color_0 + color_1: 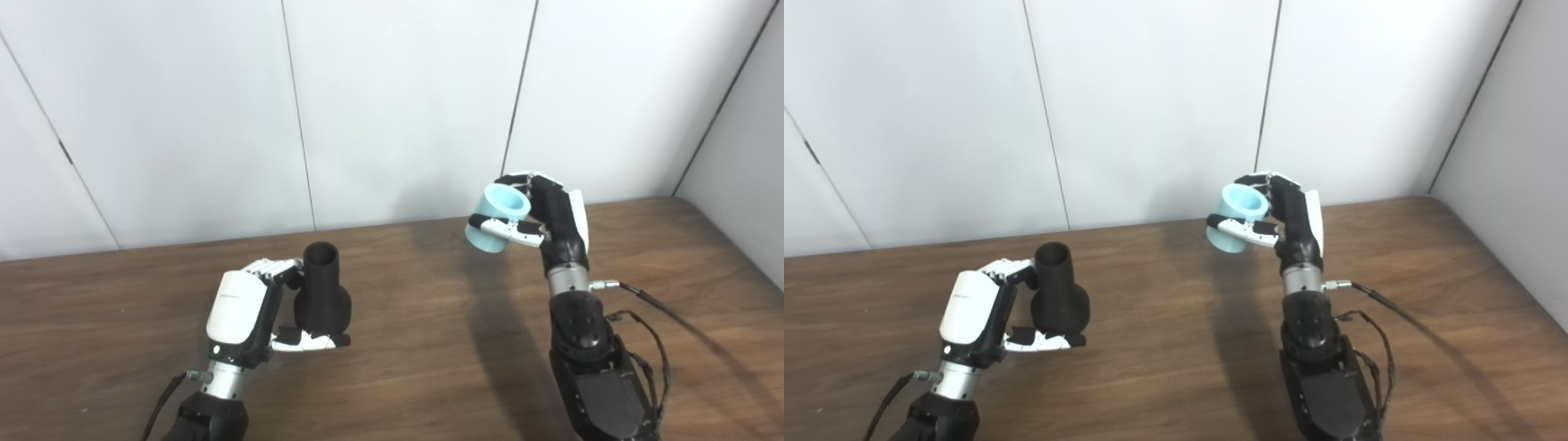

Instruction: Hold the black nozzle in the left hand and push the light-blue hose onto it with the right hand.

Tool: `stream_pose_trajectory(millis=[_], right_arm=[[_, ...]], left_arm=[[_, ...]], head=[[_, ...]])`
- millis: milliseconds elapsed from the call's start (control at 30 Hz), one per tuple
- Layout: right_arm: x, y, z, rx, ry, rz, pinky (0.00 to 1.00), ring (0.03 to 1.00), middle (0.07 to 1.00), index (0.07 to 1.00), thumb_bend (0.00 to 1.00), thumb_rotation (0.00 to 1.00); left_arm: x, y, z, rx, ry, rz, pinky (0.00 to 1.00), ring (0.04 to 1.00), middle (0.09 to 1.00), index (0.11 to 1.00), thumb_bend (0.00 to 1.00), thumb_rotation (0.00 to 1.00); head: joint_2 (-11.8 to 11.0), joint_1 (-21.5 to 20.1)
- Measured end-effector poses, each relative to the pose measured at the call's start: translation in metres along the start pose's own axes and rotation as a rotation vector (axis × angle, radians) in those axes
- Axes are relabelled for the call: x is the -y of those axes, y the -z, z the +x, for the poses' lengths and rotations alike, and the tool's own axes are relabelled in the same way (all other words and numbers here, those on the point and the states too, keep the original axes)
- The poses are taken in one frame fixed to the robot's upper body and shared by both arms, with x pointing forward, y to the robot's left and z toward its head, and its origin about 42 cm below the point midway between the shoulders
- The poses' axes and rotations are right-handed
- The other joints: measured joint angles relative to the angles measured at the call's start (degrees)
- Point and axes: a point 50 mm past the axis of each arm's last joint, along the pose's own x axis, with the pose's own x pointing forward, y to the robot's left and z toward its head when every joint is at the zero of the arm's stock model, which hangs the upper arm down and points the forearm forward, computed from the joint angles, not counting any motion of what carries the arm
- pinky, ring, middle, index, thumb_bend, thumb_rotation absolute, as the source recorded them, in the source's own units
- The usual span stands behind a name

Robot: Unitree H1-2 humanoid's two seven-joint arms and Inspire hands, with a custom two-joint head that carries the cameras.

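My left hand [257, 312] is shut on the black nozzle [321, 288], holding it upright above the table with its narrow open neck pointing up. The wide bulb of the nozzle rests against my thumb. Up at the right, my right hand [545, 223] is shut on the short light-blue hose [497, 219], a hollow cylinder tilted with its open end facing up and right. The hose is raised well above the table and stands apart from the nozzle, to its right and higher.
The brown wooden table [416, 343] runs across the view, bounded behind by white wall panels [404, 110] and by a side wall at the right. A black cable [655, 303] trails from my right wrist over the tabletop.
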Motion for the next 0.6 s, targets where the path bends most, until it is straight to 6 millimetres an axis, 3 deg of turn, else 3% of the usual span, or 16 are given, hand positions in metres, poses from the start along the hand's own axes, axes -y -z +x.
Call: stream_pose_trajectory(millis=[133,367,600], right_arm=[[-0.010,-0.013,-0.003,0.038,-0.078,0.021,0.34,0.425,0.482,0.497,0.52,0.00],[-0.039,-0.053,-0.017,0.105,-0.205,0.095,0.34,0.425,0.475,0.498,0.52,0.00],[-0.064,-0.067,-0.023,0.121,-0.284,0.111,0.31,0.411,0.467,0.520,0.52,0.00]], left_arm=[[0.001,-0.001,0.001,-0.003,0.008,0.025,0.56,0.487,0.446,0.511,0.52,0.00],[0.003,-0.002,0.003,-0.009,0.009,0.032,0.56,0.485,0.444,0.515,0.52,0.00],[0.007,-0.009,0.009,-0.016,-0.002,0.024,0.57,0.481,0.442,0.516,0.52,0.00]], head=[[0.00,1.14],[0.00,3.43],[0.26,5.72]])
